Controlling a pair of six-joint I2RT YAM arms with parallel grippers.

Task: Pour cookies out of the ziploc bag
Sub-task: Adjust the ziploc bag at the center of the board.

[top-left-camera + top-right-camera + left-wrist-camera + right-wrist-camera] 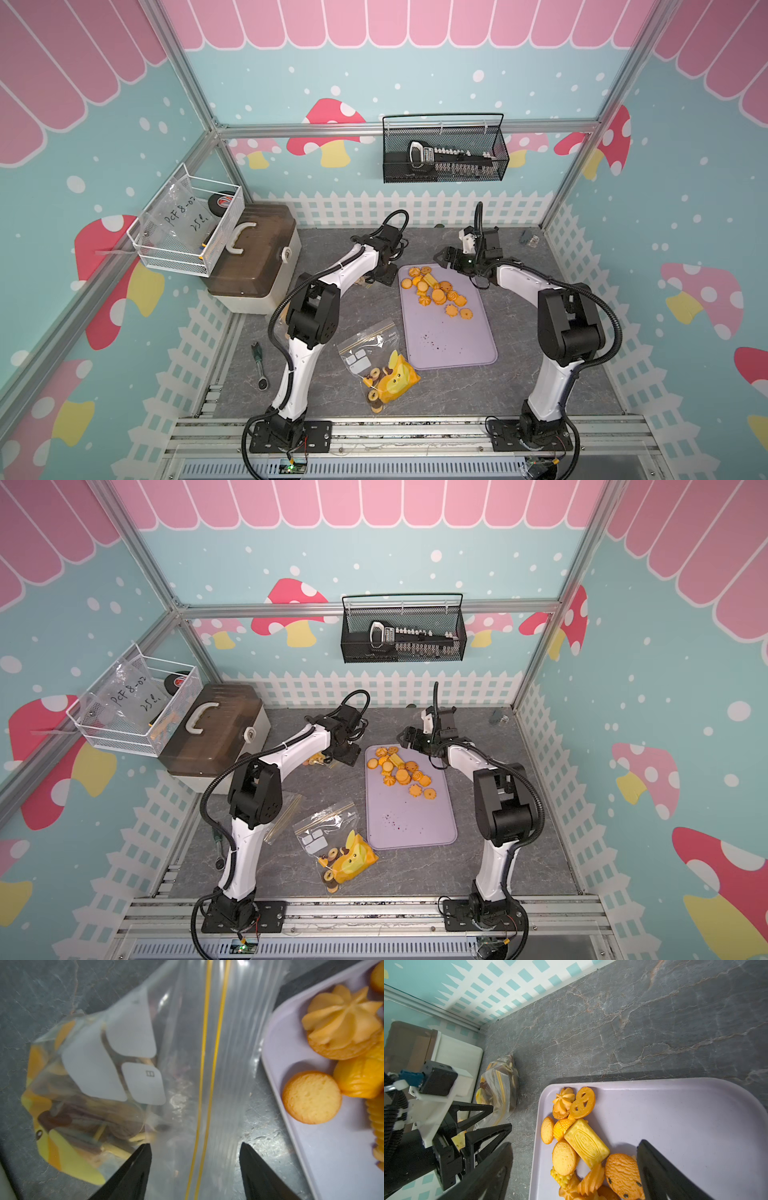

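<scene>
Both tools stand open: the left tool straddles the ziploc bag across its zip strip, tray just beside; the right tool, empty, is farther off.

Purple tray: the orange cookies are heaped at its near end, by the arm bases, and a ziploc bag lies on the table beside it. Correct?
No. Both top views show the orange cookies heaped at the far end of the purple tray, away from the arm bases. A ziploc bag does lie on the table beside it.
</scene>
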